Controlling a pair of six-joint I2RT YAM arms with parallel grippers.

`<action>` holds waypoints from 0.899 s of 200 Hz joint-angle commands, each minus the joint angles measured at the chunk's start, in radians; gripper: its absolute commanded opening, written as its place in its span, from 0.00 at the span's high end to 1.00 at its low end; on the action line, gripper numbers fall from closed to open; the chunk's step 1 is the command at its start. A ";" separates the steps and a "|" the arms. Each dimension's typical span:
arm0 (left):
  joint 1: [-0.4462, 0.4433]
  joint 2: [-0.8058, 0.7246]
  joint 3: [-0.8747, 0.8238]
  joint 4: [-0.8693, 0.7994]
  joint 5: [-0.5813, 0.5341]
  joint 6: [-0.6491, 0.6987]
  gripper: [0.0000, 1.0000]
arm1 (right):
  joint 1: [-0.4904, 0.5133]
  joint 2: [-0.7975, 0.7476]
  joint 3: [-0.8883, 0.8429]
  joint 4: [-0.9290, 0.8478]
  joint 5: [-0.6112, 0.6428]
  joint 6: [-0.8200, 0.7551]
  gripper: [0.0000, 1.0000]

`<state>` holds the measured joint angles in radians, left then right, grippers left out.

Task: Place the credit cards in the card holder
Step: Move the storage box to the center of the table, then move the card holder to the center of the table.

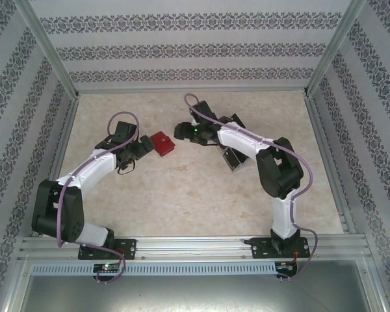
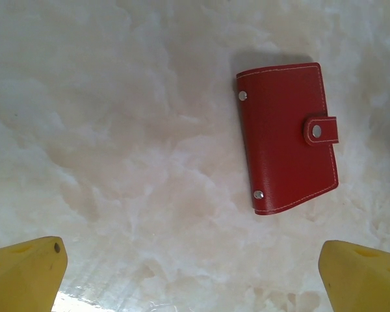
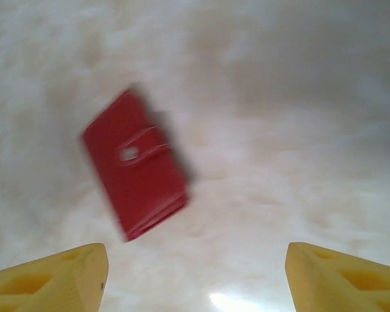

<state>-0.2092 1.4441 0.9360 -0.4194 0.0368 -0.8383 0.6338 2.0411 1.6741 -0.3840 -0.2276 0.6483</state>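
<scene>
The card holder lies closed on the desk in the top view, with the left tool just beside it and the right tool near its other side. From the left wrist it lies flat ahead, its snap tab fastened, and that tool's fingers are spread wide and empty. From the right wrist, blurred, it lies ahead of fingers also spread and empty; I judge opening it is the step in hand, which calls for one tool to pin the cover while the other pops the tab.
</scene>
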 commanded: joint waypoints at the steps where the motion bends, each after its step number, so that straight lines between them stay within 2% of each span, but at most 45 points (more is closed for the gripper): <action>1: 0.007 0.020 0.063 -0.060 -0.040 0.030 0.00 | 0.020 0.105 0.171 -0.203 0.009 -0.135 0.34; 37: 0.082 0.068 0.136 -0.088 -0.014 0.061 0.00 | 0.048 0.265 0.517 -0.524 0.131 -0.328 0.43; 58: 0.130 0.104 0.171 -0.094 0.007 0.073 0.00 | 0.063 0.353 0.723 -0.686 0.212 -0.437 0.44; 68: 0.151 0.121 0.180 -0.091 0.020 0.074 0.00 | 0.074 0.397 0.800 -0.734 0.264 -0.482 0.46; 80: 0.172 0.138 0.190 -0.087 0.027 0.076 0.00 | 0.076 0.463 0.960 -0.805 0.252 -0.525 0.47; 87: 0.185 0.147 0.195 -0.089 0.029 0.079 0.00 | 0.083 0.489 1.011 -0.815 0.286 -0.553 0.47; 112: 0.227 0.167 0.205 -0.085 0.053 0.084 0.00 | 0.091 0.520 1.005 -0.762 0.337 -0.614 0.49; 158: 0.251 0.181 0.213 -0.097 0.087 0.103 0.00 | 0.113 0.506 0.833 -0.551 0.358 -0.647 0.52; 180: 0.251 0.182 0.213 -0.101 0.106 0.107 0.00 | 0.128 0.544 0.870 -0.528 0.346 -0.650 0.50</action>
<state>0.0341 1.6192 1.1206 -0.4793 0.1101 -0.7605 0.7383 2.5519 2.5237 -0.9848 0.0940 0.0326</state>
